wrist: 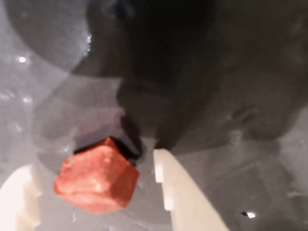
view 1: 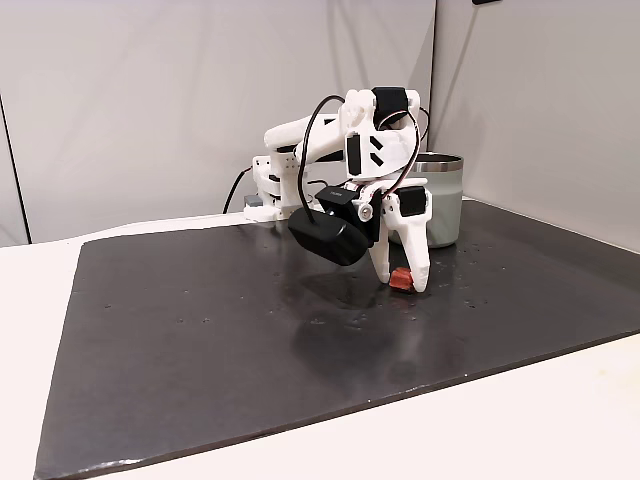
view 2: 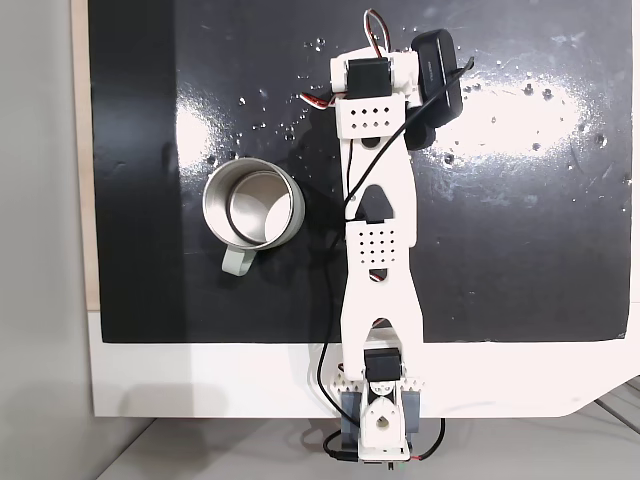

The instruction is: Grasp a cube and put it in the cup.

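my claw (wrist: 91,192) is down at the black mat (view 1: 220,330) now, fingers spread apart, and the cube (wrist: 97,179) sits right in the gap between them. in the wrist view the pale finger (wrist: 185,192) on the right stands just beside the cube's right edge, a thin strip of dark mat between them; the other finger (wrist: 19,199) at the lower left is further off. so the claw is open around the cube, not pinching it. the cube looks reddish, rounded at the corners, tilted with 1 corner toward the camera, and it rests on the shiny dark surface with a blurred reflection behind it.

from the side, in a fixed view, my claw (view 1: 408,282) points downward with its tips at the mat, and the cube (view 1: 401,279) shows as a small red spot tucked against the front finger, low on the mat. the cup (view 1: 437,200) stands behind my arm (view 1: 340,135), upright, grey-green with a bright steel rim, near the cube but apart from it.

from above, in a fixed view, my arm (view 2: 378,240) stretches up the middle of the mat (view 2: 520,220), which lies on a white bench (view 2: 200,385). the cup (view 2: 253,208) stands to the arm's left in this view, open mouth up, and a small handle shows at its lower edge. my wrist hides the cube here.
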Tool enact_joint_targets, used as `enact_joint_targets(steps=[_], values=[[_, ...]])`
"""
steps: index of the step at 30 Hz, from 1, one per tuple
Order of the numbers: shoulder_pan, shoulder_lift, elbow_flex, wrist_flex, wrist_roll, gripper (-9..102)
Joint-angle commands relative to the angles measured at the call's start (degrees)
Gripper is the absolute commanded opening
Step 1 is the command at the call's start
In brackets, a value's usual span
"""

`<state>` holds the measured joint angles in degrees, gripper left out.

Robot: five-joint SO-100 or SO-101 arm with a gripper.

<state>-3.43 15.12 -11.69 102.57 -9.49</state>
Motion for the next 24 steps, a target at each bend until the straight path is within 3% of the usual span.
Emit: enact_joint_targets(steps=[1,13,24], values=[[-1.5,-0.2,-1.5,-1.9,-0.8,23],[-3.1,-2.6,-1.4,-0.4,-2.5,8],[-2.4,4.4,0.0,0.6,-0.7,7]])
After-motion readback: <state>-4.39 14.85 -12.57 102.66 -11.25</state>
